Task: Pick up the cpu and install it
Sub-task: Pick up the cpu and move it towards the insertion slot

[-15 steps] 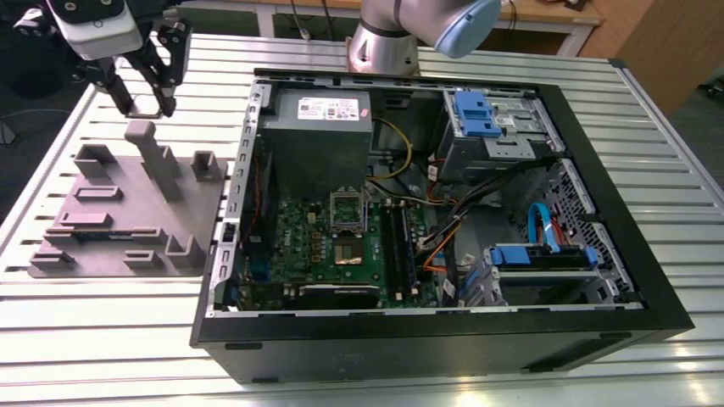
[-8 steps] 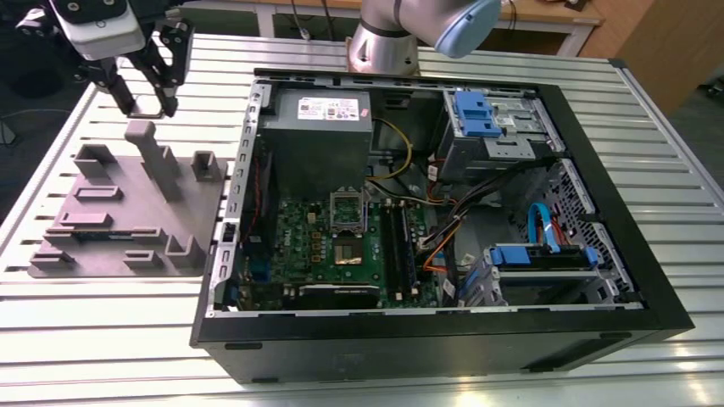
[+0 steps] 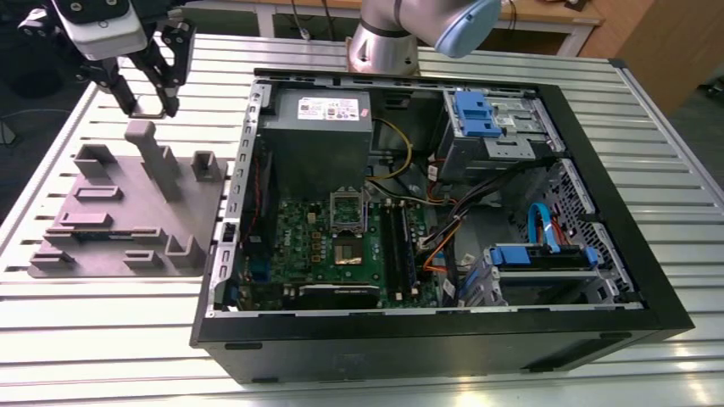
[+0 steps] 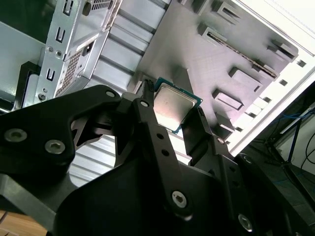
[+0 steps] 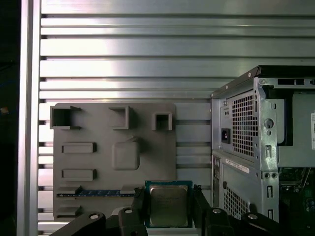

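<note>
You held: cpu (image 4: 172, 104), flat square, dull silver lid, green rim | gripper (image 5: 168, 196): black jaws pinched its edges | near it lay: matte grey moulded tray (image 5: 93, 162)

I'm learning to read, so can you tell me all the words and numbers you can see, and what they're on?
No text here can be read out.
On the grey metal box, the white label: print too small to read.
On the back of the computer case, the sticker: too blurred to read.
On the chip: any print on its metal top is too faint to read.
</note>
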`<state>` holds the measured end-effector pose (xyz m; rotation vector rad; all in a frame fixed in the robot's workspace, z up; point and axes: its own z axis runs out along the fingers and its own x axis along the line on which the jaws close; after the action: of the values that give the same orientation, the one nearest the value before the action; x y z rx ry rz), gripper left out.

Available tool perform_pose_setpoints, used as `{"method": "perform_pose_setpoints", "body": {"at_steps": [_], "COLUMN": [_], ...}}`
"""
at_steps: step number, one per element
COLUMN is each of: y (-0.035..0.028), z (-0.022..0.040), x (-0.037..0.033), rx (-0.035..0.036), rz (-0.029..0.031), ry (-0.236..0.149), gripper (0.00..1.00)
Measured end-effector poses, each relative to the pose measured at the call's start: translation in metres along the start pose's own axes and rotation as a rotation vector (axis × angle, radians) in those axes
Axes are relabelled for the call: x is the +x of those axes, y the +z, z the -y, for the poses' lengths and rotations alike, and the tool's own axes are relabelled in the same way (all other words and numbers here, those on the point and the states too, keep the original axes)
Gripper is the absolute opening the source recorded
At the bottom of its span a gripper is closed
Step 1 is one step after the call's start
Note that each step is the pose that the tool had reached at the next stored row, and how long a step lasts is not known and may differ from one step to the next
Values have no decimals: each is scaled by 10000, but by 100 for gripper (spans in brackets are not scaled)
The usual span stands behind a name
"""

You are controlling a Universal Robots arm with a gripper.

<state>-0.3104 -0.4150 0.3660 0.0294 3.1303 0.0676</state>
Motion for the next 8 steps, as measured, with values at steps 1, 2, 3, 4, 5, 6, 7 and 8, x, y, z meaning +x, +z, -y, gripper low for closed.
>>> {"method": "perform_pose_setpoints", "body": {"at_steps": [1, 2, 3, 4, 5, 6, 7, 8], "y": [0, 0, 0, 0, 0, 0, 0, 0], "z": [0, 0, 0, 0, 0, 0, 0, 0], "x": [-2, -5, -7, -10, -12, -15, -17, -20], "rx": [0, 0, 0, 0, 0, 0, 0, 0], "rz": [0, 0, 0, 0, 0, 1, 0, 0], "ry": [0, 0, 1, 0, 0, 0, 0, 0], "gripper": [47, 47, 47, 47, 47, 47, 47, 47]}}
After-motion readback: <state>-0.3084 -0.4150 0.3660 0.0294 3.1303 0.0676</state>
